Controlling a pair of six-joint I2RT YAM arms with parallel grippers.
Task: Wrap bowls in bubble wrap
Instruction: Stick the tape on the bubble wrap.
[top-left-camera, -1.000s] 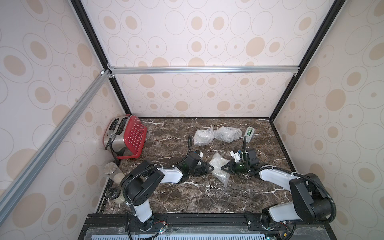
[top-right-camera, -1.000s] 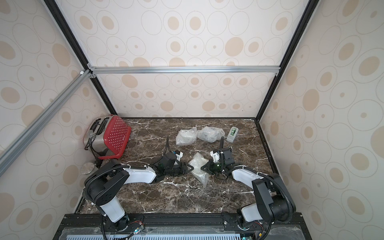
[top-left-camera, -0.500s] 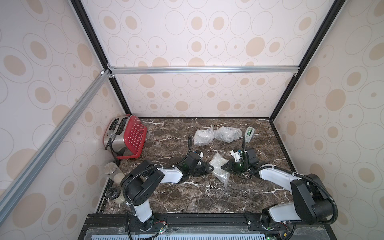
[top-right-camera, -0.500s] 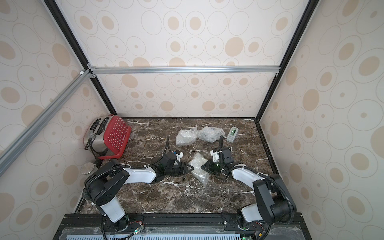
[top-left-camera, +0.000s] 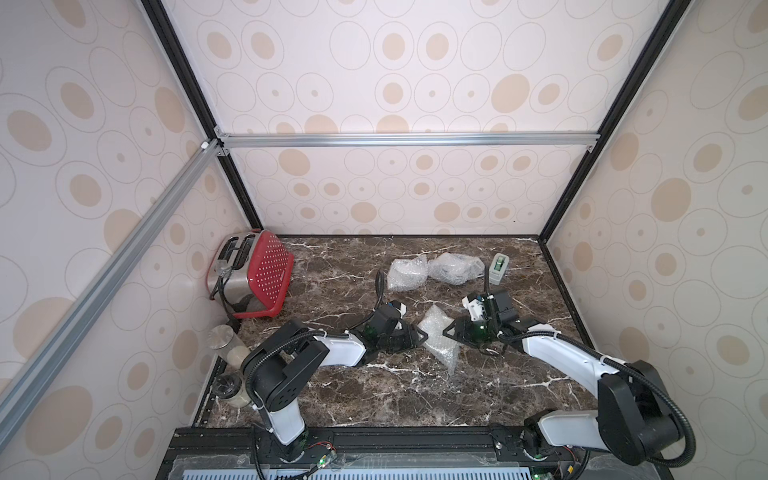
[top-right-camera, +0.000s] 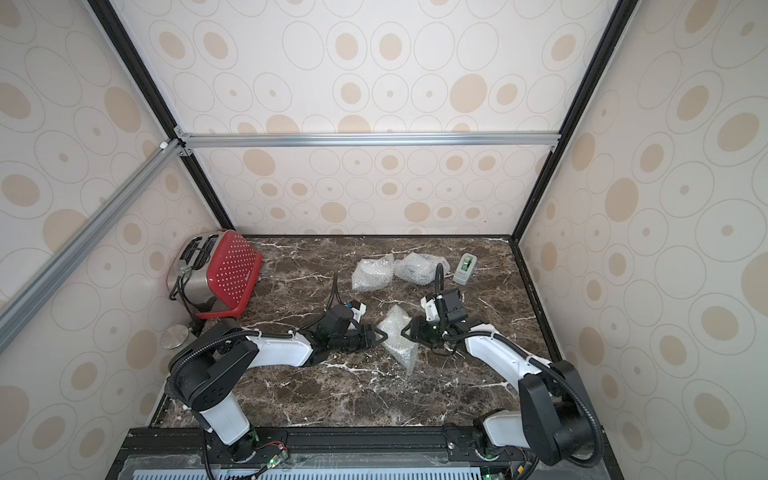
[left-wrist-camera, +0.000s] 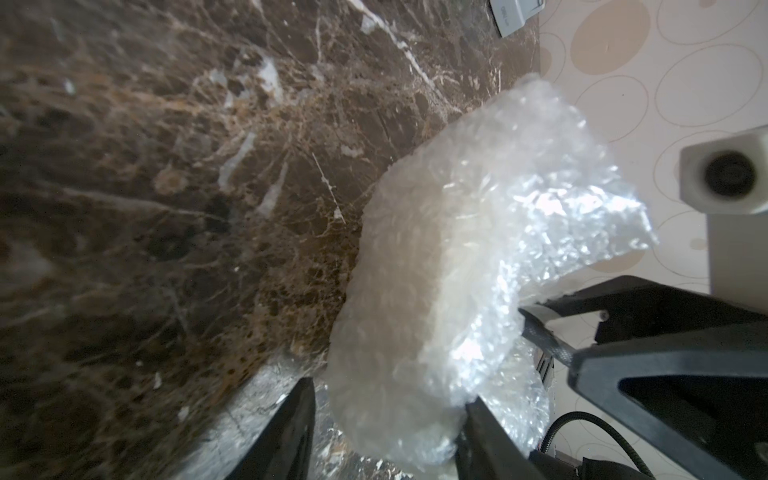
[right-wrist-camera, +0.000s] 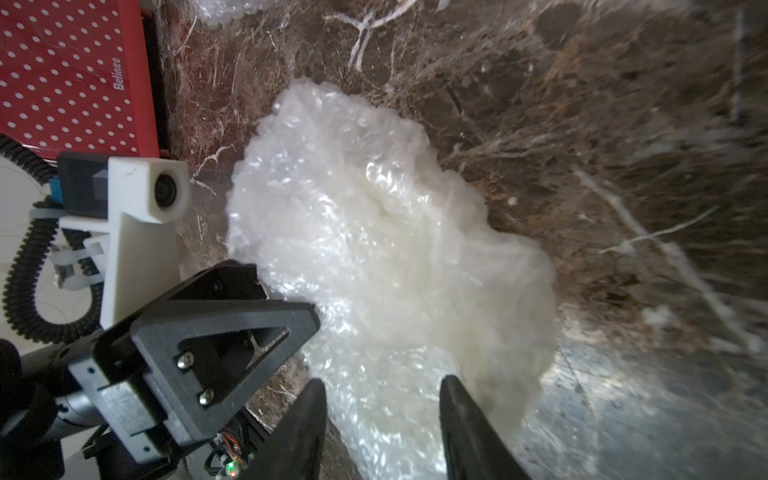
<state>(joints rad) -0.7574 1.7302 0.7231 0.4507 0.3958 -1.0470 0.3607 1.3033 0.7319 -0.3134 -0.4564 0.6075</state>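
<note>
We are closing the last bubble wrap bundle (top-left-camera: 436, 332): the left gripper (top-left-camera: 420, 334) grips it, the right gripper (top-left-camera: 448, 332) stands with jaws parted astride it. Next we should tuck its loose tail (top-left-camera: 451, 360).

Left arm (top-left-camera: 340, 351), right arm (top-left-camera: 561, 355) low, jaws parted

Red toaster (top-left-camera: 257, 274) (white-dotted), tape dispenser (top-left-camera: 498, 268), steel-lidded jar (top-left-camera: 224, 343), marble table (top-left-camera: 374, 399)

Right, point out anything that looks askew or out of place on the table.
The middle bubble wrap bundle has a loose flap trailing on the table toward the robot's base, so it looks only partly wrapped. Nothing else stands out.
</note>
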